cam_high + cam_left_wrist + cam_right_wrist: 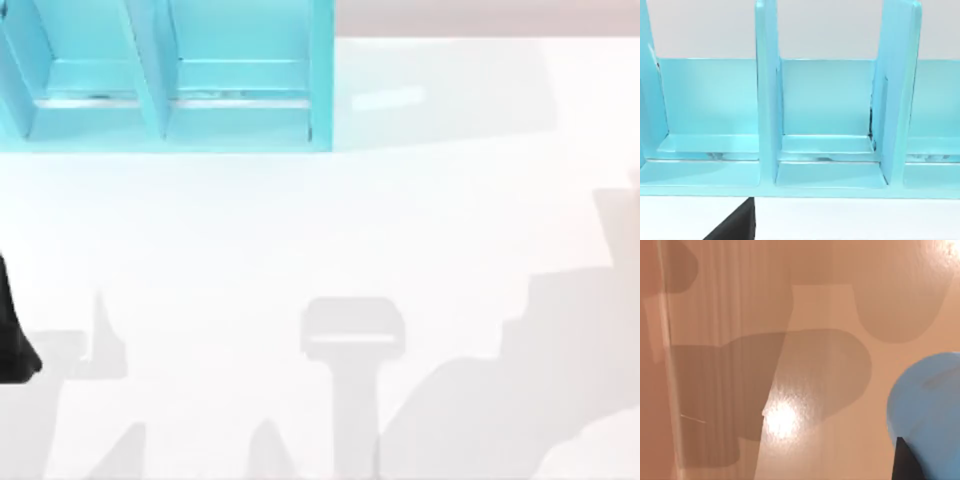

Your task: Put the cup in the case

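The blue cup (927, 410) hangs close to the right wrist camera, above a beige surface. One dark finger (903, 463) of my right gripper lies against its side, so the gripper looks shut on the cup. The turquoise case (170, 120) stands at the table's back left, with its dividers and compartments facing the front. In the left wrist view the case (767, 100) is straight ahead, several compartments side by side. A black finger (736, 226) of my left gripper points toward it. My left arm (14, 335) sits at the table's left edge.
The white table (330, 230) stretches in front of and to the right of the case, carrying soft grey shadows of the arms. A pale wall runs behind the case.
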